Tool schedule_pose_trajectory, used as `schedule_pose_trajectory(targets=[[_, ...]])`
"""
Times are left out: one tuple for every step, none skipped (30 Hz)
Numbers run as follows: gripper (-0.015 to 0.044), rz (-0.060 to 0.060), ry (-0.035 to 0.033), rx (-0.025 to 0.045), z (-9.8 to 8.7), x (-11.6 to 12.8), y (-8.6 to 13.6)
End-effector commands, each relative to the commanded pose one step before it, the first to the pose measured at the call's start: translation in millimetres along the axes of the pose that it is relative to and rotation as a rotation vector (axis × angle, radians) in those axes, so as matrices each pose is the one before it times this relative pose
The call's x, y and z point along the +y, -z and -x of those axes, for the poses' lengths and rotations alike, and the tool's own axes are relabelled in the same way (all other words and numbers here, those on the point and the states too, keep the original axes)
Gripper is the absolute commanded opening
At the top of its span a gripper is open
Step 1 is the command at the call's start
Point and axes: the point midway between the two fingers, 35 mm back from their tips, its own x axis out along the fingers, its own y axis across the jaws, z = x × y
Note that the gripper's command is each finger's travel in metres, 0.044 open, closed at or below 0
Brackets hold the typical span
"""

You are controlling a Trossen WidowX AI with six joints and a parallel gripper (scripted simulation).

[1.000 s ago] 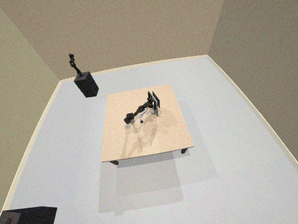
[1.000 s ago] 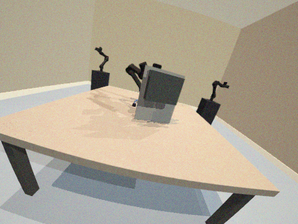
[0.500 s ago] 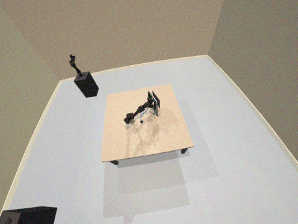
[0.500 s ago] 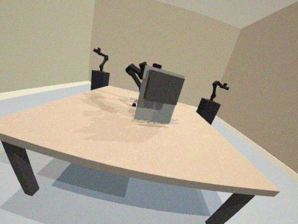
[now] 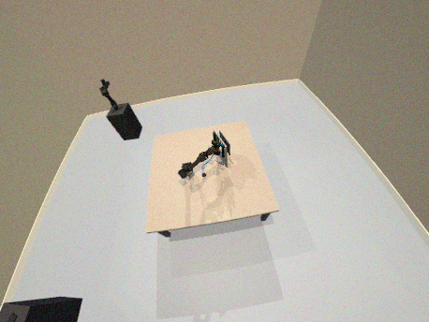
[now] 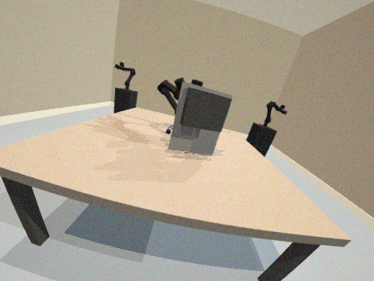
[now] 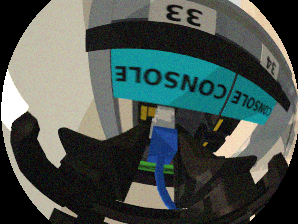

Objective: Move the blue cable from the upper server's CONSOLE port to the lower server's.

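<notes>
My jaws are closed on the blue plug [image 7: 164, 143], its clear nose at the port under the CONSOLE label [image 7: 170, 77]. It should be light and stiff, its tab easily snapped; I'd grip its sides, letting the soft cable [image 7: 162, 185] flex.

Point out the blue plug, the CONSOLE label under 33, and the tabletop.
Blue plug [image 7: 164, 142]: wrist view, on its boot.
CONSOLE label [image 7: 170, 79]: wrist view, middle of its teal face.
Tabletop [image 5: 169, 206] [image 6: 135, 163]: top and exterior views, bare surface.

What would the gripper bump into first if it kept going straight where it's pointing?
Probably the server face under the teal CONSOLE label, around the blue plug's port; depth is unclear.
</notes>
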Motion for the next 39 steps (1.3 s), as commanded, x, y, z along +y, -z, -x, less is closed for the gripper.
schedule_pose_trajectory(targets=[[0.0000, 0.0032, 0.00020, -0.00121, 3.44, 0.05, 0.85], [0.0000, 0.0000, 0.00002, 0.00002, 0.47, 0.00, 0.32], [0.0000, 0.0000, 0.00001, 0.00002, 0.30, 0.00, 0.20], [0.0000, 0.0000, 0.00002, 0.00002, 0.47, 0.00, 0.30], [0.0000, 0.0000, 0.00001, 0.00002, 0.30, 0.00, 0.19], [0.0000, 0.0000, 0.00002, 0.00002, 0.47, 0.00, 0.21], [0.0000, 0.0000, 0.00001, 0.00001, 0.29, 0.00, 0.13], [0.0000, 0.0000, 0.00002, 0.00002, 0.47, 0.00, 0.18], [0.0000, 0.0000, 0.00001, 0.00001, 0.30, 0.00, 0.11], [0.0000, 0.0000, 0.00002, 0.00002, 0.47, 0.00, 0.16], [0.0000, 0.0000, 0.00001, 0.00001, 0.29, 0.00, 0.10], [0.0000, 0.0000, 0.00002, 0.00002, 0.48, 0.00, 0.16], [0.0000, 0.0000, 0.00001, 0.00001, 0.30, 0.00, 0.10], [0.0000, 0.0000, 0.00002, 0.00002, 0.47, 0.00, 0.15], [0.0000, 0.0000, 0.00001, 0.00001, 0.29, 0.00, 0.09], [0.0000, 0.0000, 0.00002, 0.00002, 0.47, 0.00, 0.16], [0.0000, 0.0000, 0.00001, 0.00001, 0.30, 0.00, 0.10], [0.0000, 0.0000, 0.00002, 0.00002, 0.48, 0.00, 0.15], [0.0000, 0.0000, 0.00001, 0.00001, 0.30, 0.00, 0.09], [0.0000, 0.0000, 0.00002, 0.00002, 0.48, 0.00, 0.16], [0.0000, 0.0000, 0.00001, 0.00001, 0.30, 0.00, 0.10], [0.0000, 0.0000, 0.00002, 0.00002, 0.48, 0.00, 0.15], [0.0000, 0.0000, 0.00001, 0.00001, 0.30, 0.00, 0.10], [0.0000, 0.0000, 0.00002, 0.00002, 0.48, 0.00, 0.15], [0.0000, 0.0000, 0.00001, 0.00001, 0.30, 0.00, 0.09], [0.0000, 0.0000, 0.00002, 0.00002, 0.48, 0.00, 0.15], [0.0000, 0.0000, 0.00001, 0.00001, 0.30, 0.00, 0.09], [0.0000, 0.0000, 0.00002, 0.00002, 0.48, 0.00, 0.15], [0.0000, 0.0000, 0.00001, 0.00001, 0.30, 0.00, 0.09], [0.0000, 0.0000, 0.00002, 0.00002, 0.48, 0.00, 0.15], [0.0000, 0.0000, 0.00001, 0.00001, 0.30, 0.00, 0.10], [0.0000, 0.0000, 0.00002, 0.00002, 0.48, 0.00, 0.15], [0.0000, 0.0000, 0.00001, 0.00001, 0.30, 0.00, 0.09], [0.0000, 0.0000, 0.00002, 0.00002, 0.49, 0.00, 0.15], [0.0000, 0.0000, 0.00001, 0.00001, 0.30, 0.00, 0.09], [0.0000, 0.0000, 0.00002, 0.00002, 0.49, 0.00, 0.15], [0.0000, 0.0000, 0.00001, 0.00001, 0.30, 0.00, 0.09], [0.0000, 0.0000, 0.00002, 0.00002, 0.49, 0.00, 0.15], [0.0000, 0.0000, 0.00001, 0.00001, 0.30, 0.00, 0.09]])
